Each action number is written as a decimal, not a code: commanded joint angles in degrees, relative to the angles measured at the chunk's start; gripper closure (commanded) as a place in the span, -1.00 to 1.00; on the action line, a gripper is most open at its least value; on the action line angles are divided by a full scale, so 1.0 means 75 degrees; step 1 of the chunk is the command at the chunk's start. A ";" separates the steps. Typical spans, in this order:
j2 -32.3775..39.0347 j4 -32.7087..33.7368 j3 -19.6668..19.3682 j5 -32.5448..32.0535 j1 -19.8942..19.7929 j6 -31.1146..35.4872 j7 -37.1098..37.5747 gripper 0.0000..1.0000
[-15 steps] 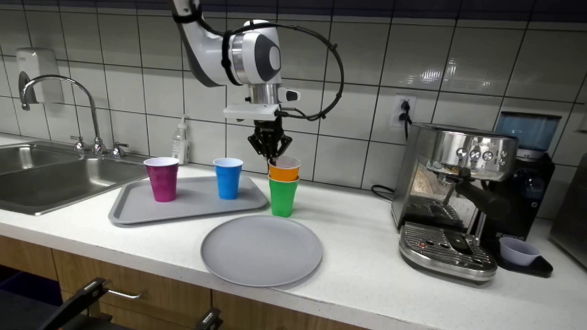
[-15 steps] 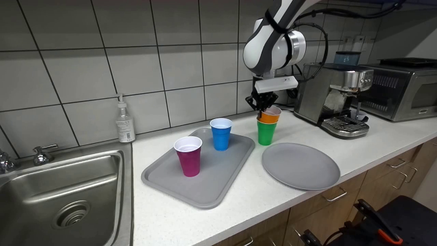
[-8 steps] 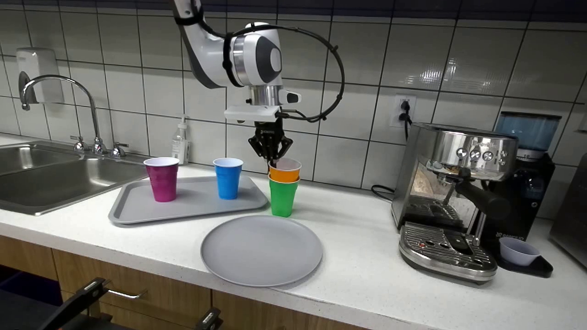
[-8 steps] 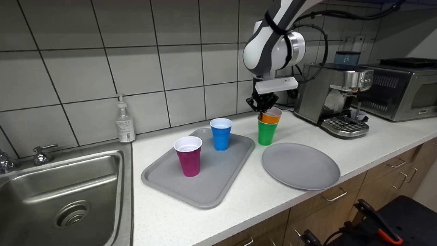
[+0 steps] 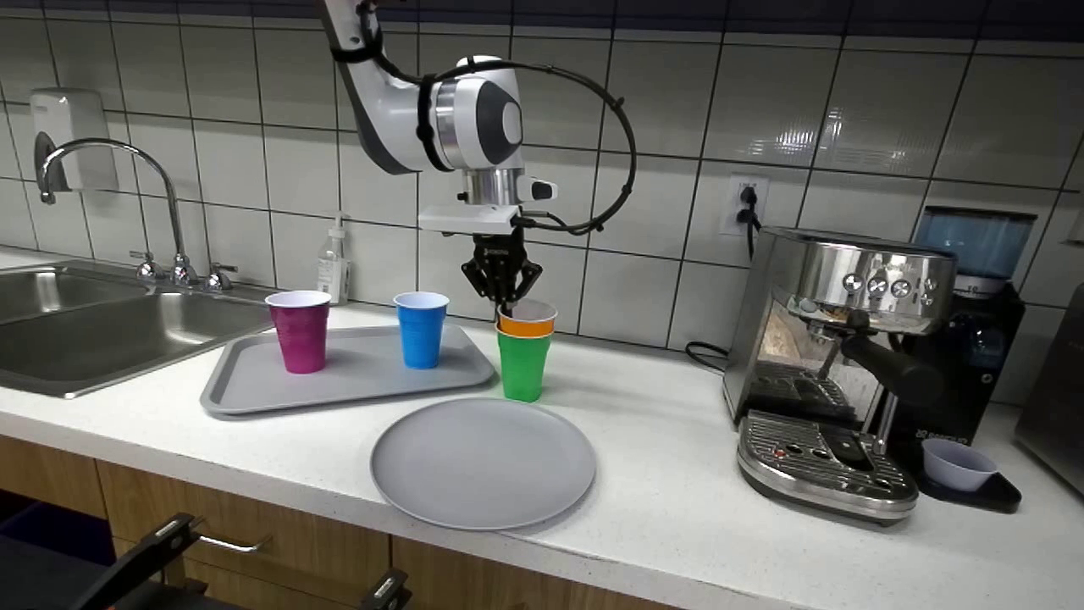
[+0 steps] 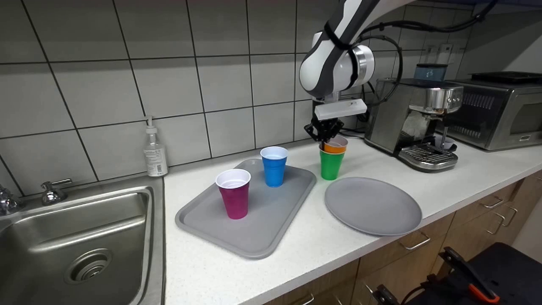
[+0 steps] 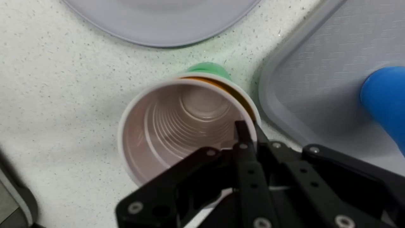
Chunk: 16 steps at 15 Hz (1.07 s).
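An orange plastic cup with a pale interior (image 5: 529,327) is nested mouth-up inside a green plastic cup with a white rim (image 5: 523,370); its rim and a narrow orange band show above the green edge. The black two-fingered pincer (image 7: 249,126) is closed on the orange cup's wall: in the wrist view, one fingertip reaches inside that cup and the other sits just outside it, in the crescent-shaped gap between the two rims. Above, a white-and-grey robot arm (image 5: 472,127) comes down from the top.

The green cup stands upright on a white, speckled tabletop (image 5: 652,474). In front of it, in an exterior view, lies a flat, round grey plate (image 5: 483,464). Beside it, on the sink side, a grey rectangular tray with rounded corners (image 5: 360,368) carries a blue plastic cup (image 5: 421,337) and, nearer the sink, a magenta plastic cup (image 5: 302,336), both upright with white interiors.

Farther out, a stainless-steel sink (image 6: 154,254) is set into the tabletop, a clear pump bottle (image 6: 155,156) near it. On the opposite side, well apart from the cups, stands a silver espresso machine with a black handle (image 5: 779,271). Pale wall tiles with dark joints (image 6: 165,89) run behind everything.
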 commanded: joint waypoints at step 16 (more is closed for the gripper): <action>0.0099 0.0379 -0.0040 0.0100 -0.0009 -0.0334 -0.0092 0.98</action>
